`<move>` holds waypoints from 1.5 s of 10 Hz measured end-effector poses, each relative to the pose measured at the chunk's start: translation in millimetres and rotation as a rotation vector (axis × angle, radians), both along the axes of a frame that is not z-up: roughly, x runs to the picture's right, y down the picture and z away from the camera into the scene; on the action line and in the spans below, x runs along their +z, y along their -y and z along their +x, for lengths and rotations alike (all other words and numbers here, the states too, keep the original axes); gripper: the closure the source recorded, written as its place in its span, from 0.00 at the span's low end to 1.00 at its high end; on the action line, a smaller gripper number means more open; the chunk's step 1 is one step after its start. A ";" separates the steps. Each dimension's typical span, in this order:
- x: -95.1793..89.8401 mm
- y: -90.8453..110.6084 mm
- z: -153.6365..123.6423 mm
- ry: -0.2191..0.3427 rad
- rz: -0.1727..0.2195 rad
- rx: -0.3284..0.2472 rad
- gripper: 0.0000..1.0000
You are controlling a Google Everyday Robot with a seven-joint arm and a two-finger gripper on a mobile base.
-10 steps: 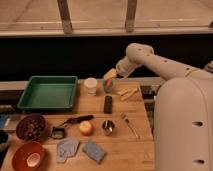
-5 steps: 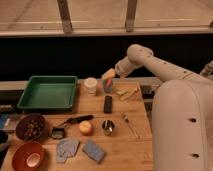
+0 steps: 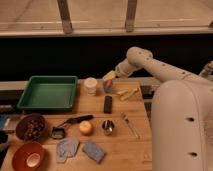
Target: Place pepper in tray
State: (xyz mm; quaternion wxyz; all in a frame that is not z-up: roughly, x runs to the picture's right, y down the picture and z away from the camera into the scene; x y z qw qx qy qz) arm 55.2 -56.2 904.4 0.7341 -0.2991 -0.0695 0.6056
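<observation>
We are reaching: our tool (image 3: 108, 79) hangs spread wide, empty, just above the slim red-orange chili pepper (image 3: 106, 87) on the wooden counter (image 3: 125, 145). Next: lower, grip, carry to the green plastic tray (image 3: 47, 94).

No writing, label, brand or number can be read anywhere: not on the green tray (image 3: 30, 102), the white cup (image 3: 90, 85), or the pincer (image 3: 108, 80) over the bench's (image 3: 125, 145) far edge.
</observation>
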 end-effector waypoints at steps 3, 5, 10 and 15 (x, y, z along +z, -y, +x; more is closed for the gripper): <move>22.6 -0.3 3.6 0.000 0.009 -0.021 0.20; 36.5 4.5 -0.2 0.002 0.017 -0.042 0.20; 58.3 9.7 1.0 0.021 0.066 -0.016 0.20; 75.7 19.0 -9.4 0.046 0.067 -0.014 0.20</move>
